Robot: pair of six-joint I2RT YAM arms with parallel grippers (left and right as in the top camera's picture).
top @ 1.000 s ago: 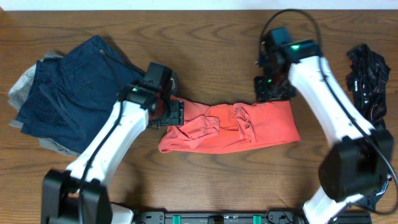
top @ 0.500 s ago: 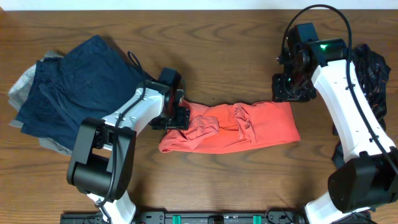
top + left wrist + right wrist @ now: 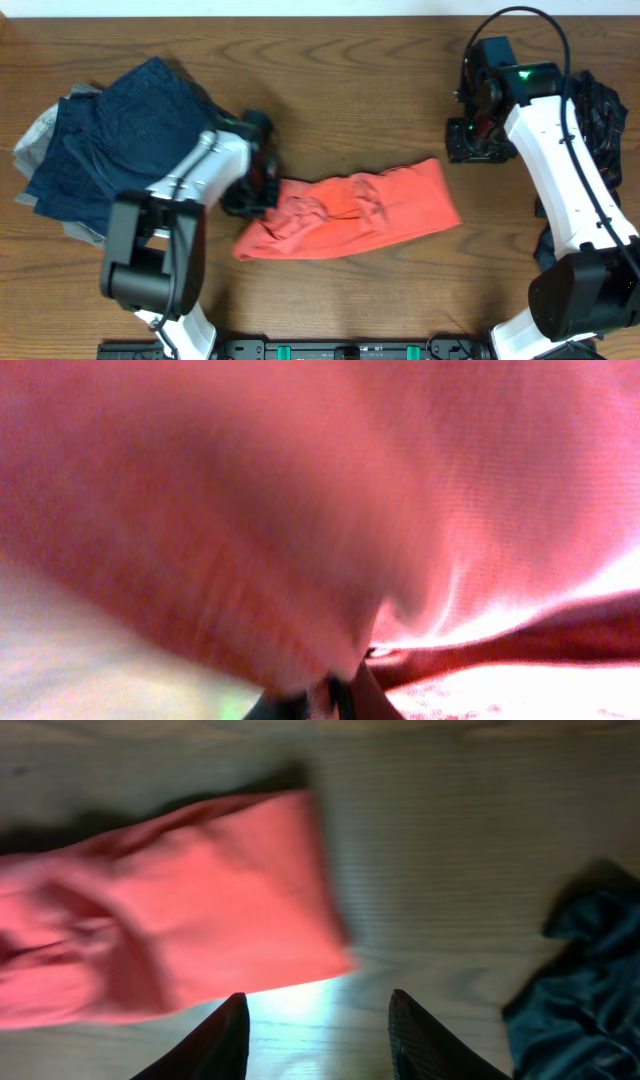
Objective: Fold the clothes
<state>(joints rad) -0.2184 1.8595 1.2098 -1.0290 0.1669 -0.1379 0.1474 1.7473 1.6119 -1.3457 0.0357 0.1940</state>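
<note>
A coral-red garment (image 3: 350,210) lies crumpled in a slanted strip across the middle of the table. My left gripper (image 3: 262,190) sits at its left end, shut on the fabric. The left wrist view is blurred and filled with the red garment (image 3: 400,480), which bunches right at the dark fingertips (image 3: 350,695). My right gripper (image 3: 475,142) hovers above the wood just past the garment's right end, open and holding nothing. From the right wrist, the red garment (image 3: 170,920) lies ahead to the left, and bare table shows between the two fingers (image 3: 225,1035).
A stack of dark blue clothes (image 3: 120,140) on a grey piece lies at the left, close to my left arm. A dark patterned garment (image 3: 600,110) lies at the right edge, and shows as a dark heap (image 3: 580,990) in the right wrist view.
My left gripper closed on the garment's left end and dragged it left, so the garment now lies slanted. My right gripper moved right off the garment's right end, then stayed.
</note>
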